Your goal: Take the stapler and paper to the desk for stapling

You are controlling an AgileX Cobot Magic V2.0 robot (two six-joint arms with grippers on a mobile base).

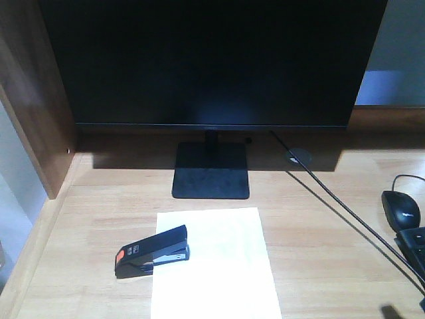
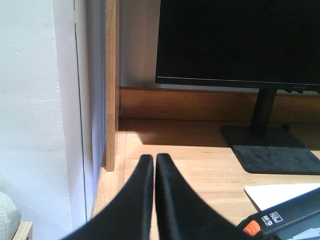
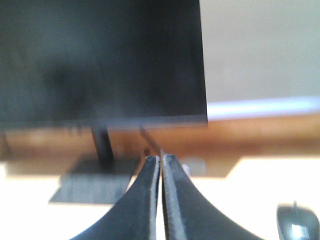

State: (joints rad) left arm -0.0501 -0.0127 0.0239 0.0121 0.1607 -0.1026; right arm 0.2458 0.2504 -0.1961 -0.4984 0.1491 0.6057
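The black stapler (image 1: 153, 251) with its orange-red patch lies on the light wood desk (image 1: 319, 232), its front end over the left edge of the white paper (image 1: 219, 266). The paper lies flat in front of the monitor stand. In the left wrist view my left gripper (image 2: 154, 157) is shut with nothing between its fingers, and it is above the desk's left side. The stapler (image 2: 285, 220) and a corner of the paper (image 2: 280, 192) lie to its right. My right gripper (image 3: 160, 157) is also shut and holds nothing, pointing to the right of the monitor base.
A large black monitor (image 1: 212, 60) on a square stand (image 1: 211, 170) fills the back of the desk. A cable (image 1: 332, 193) runs from the round grommet (image 1: 299, 157) to the right front. A black mouse (image 1: 401, 209) and keyboard corner (image 1: 415, 246) lie at the right. A wood side panel (image 1: 33, 113) bounds the left.
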